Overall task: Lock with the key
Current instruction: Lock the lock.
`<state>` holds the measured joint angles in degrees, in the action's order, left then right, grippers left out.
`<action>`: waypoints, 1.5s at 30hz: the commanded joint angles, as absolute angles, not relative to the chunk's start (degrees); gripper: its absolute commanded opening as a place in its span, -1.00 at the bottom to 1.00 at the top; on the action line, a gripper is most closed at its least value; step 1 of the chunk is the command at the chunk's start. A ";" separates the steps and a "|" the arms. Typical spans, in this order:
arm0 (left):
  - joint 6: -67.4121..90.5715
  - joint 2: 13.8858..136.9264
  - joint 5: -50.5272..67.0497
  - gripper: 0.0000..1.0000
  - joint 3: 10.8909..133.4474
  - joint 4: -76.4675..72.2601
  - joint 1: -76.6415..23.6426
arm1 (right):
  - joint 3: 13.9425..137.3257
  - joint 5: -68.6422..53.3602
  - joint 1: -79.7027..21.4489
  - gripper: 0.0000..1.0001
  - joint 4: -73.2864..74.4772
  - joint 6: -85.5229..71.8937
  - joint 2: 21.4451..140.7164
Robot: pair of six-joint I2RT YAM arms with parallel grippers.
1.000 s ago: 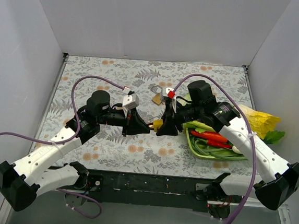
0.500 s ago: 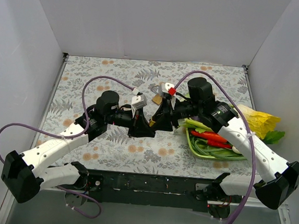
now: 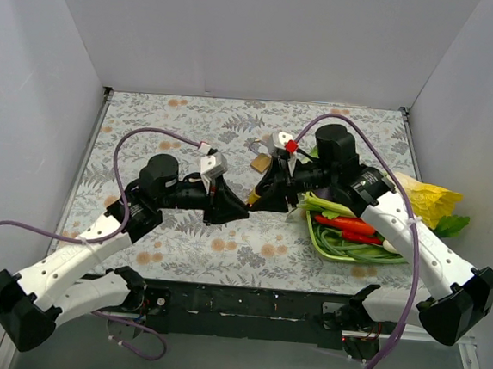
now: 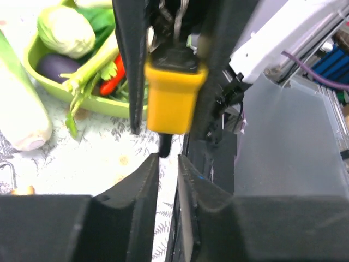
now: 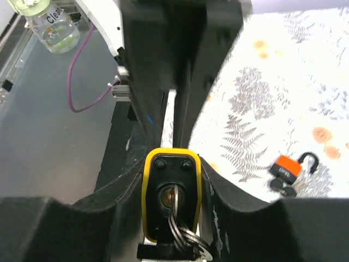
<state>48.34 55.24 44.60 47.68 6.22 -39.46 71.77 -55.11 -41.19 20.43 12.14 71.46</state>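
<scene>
Yellow padlock (image 5: 163,180): judged rigid, dense, slick-sided. Right fingers (image 5: 223,202) clamp its flanks, key ring (image 5: 182,232) dangling. Left fingers (image 4: 136,207) near-closed, empty, at shackle's tip. Best hold: body flanks.

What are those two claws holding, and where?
Right claw grips the yellow padlock by its body sides; left claw is slightly open at its shackle, holding nothing.

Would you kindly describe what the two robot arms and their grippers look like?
Both the left arm and right arm have white shell links with chunky black joints. A thin purple cable loops along each. The left gripper and right gripper have black wedge-shaped fingers behind white camera housings; the right housing carries a red spot.
</scene>
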 commanded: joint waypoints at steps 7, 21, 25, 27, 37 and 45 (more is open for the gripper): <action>50.80 47.02 45.96 0.05 43.86 -5.26 -37.53 | 70.93 -60.64 -35.60 -0.97 12.32 -3.94 71.02; 57.92 52.21 43.15 0.15 45.18 -12.74 -37.53 | 69.35 -61.70 -35.77 -0.97 2.64 -12.83 69.61; 59.32 53.00 44.03 -0.06 44.56 -15.46 -37.53 | 68.03 -61.08 -35.95 -0.97 -1.56 -16.07 69.00; 59.59 53.61 43.86 -0.19 44.56 -16.17 -37.53 | 67.76 -61.00 -36.12 -0.97 -2.72 -16.96 69.08; 59.50 54.49 43.25 -0.32 43.24 -17.67 -37.53 | 67.76 -60.64 -36.39 -0.97 -6.41 -20.65 68.99; 63.45 54.76 39.99 -0.58 43.33 -19.07 -37.44 | 66.62 -60.56 -36.91 -0.97 -7.29 -21.36 68.99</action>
<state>60.95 55.13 42.76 43.59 -17.23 -37.76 66.81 -59.77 -36.32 -2.11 -19.77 70.96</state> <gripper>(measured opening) 0.229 0.432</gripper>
